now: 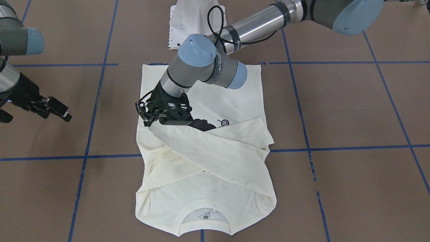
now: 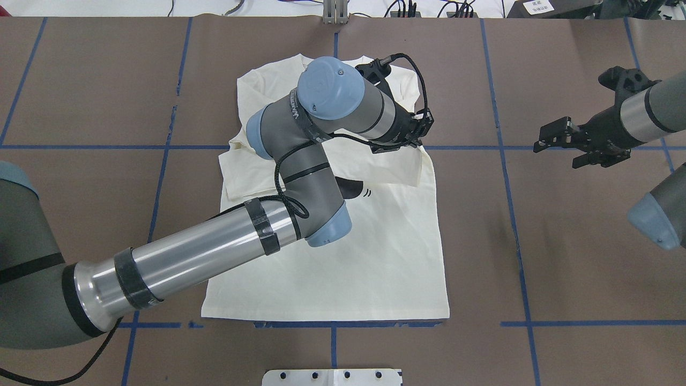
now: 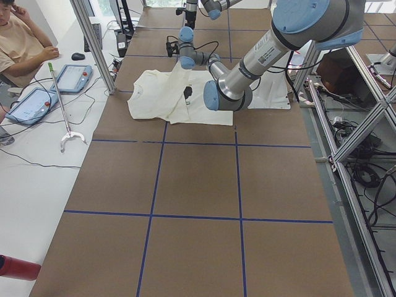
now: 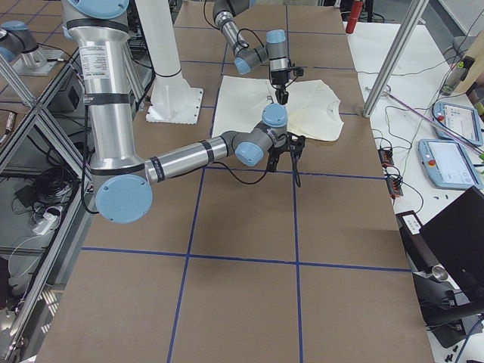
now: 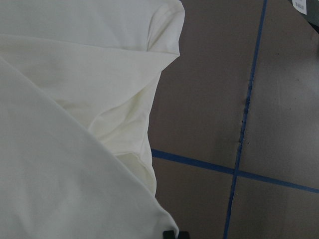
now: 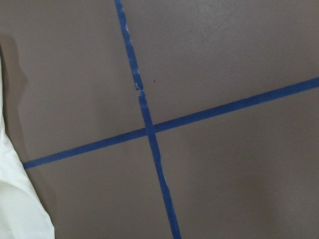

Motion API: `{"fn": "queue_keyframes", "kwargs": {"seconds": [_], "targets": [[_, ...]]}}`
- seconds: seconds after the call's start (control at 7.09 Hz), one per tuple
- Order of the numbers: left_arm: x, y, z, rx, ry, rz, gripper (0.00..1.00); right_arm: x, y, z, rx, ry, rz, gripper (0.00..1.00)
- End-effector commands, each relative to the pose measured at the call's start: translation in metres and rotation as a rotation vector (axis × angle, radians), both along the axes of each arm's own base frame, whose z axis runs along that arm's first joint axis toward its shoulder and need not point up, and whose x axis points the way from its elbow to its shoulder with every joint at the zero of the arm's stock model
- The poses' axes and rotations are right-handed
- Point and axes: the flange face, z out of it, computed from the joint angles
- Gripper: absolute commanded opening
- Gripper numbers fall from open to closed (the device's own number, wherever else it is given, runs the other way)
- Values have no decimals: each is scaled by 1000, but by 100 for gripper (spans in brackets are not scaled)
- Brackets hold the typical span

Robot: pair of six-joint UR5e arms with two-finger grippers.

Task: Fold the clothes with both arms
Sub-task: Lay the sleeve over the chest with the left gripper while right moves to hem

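Note:
The cream-white shirt [image 1: 188,188] lies flat on the brown table, collar [image 1: 205,208] away from the robot's base. A bit of the black cat print [image 1: 205,125] shows. One long sleeve [image 1: 208,144] is drawn slantwise across the chest. My left gripper [image 1: 149,121] reaches over the shirt [image 2: 375,257] and is shut on that sleeve's end [image 2: 399,169]. In the left wrist view its fingertips [image 5: 171,234] pinch the cloth edge. My right gripper [image 2: 552,145] hangs open and empty off to the side, above bare table, well apart from the shirt.
Blue tape lines [image 2: 504,161] mark a grid on the brown table cover. The white pedestal base [image 1: 191,23] stands just behind the shirt's hem. In the exterior left view a person [image 3: 18,43] sits at a side table with tablets [image 3: 31,105].

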Motion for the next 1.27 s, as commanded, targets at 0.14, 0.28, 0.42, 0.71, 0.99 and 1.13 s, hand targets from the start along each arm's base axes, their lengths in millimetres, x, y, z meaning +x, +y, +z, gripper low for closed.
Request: {"fn": "queue_keyframes", "kwargs": {"seconds": [0.14, 0.28, 0.42, 0.71, 0.99, 1.13], "targets": [[-2, 15, -17, -21, 68, -8, 71, -14, -1, -15, 26, 2, 12, 100], [-27, 32, 8, -24, 77, 6, 71, -42, 6, -29, 49, 7, 5, 100], [-61, 48, 32, -33, 59, 39, 71, -76, 29, -44, 41, 15, 38, 100], [-152, 58, 119, 94, -2, 38, 71, -149, 108, -87, -1, -28, 54, 99], [-180, 56, 142, 136, -32, 21, 72, -205, 186, -106, -94, -59, 100, 98], [-179, 55, 150, 126, -44, 14, 73, -230, 222, -105, -142, -59, 128, 94]]}}
